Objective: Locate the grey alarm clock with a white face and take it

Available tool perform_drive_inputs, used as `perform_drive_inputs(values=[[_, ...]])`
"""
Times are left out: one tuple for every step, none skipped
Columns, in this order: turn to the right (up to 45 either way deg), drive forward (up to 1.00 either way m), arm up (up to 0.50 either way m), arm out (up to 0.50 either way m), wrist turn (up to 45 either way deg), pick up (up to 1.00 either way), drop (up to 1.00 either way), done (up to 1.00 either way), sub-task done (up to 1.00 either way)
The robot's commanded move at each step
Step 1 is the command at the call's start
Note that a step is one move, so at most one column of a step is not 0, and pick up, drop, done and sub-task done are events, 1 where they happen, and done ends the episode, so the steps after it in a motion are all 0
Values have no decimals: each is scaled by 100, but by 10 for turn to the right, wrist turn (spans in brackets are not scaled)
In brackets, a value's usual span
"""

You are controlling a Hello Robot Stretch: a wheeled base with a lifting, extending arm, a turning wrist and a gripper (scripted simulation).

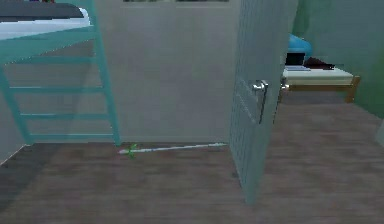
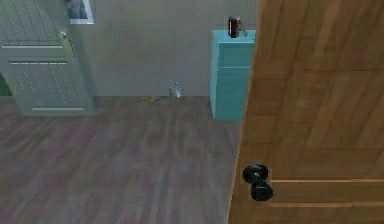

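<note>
Alarm clock: I cannot tell where it is, nor how the gripper's fingers stand. Near on the right is a wooden door [image 2: 320,100] with a black knob [image 2: 260,184]. Farther, a small dark thing [image 2: 233,27], too small to name, stands on a teal cabinet [image 2: 232,80] at the far wall.

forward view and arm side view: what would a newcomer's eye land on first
In the forward view, a pale grey door stands ajar right of the middle, with a teal bed frame at the left. In the arm side view, a big wooden door with a dark knob covers the right, and a teal cabinet stands against the far wall.
</note>
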Motion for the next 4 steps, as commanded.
perform_drive_inputs(values=[[390,0,0,0,0,0,0,0,0],[0,35,0,0,0,0,0,0,0],[450,0,0,0,0,0,0,0,0],[0,55,0,0,0,0,0,0,0]])
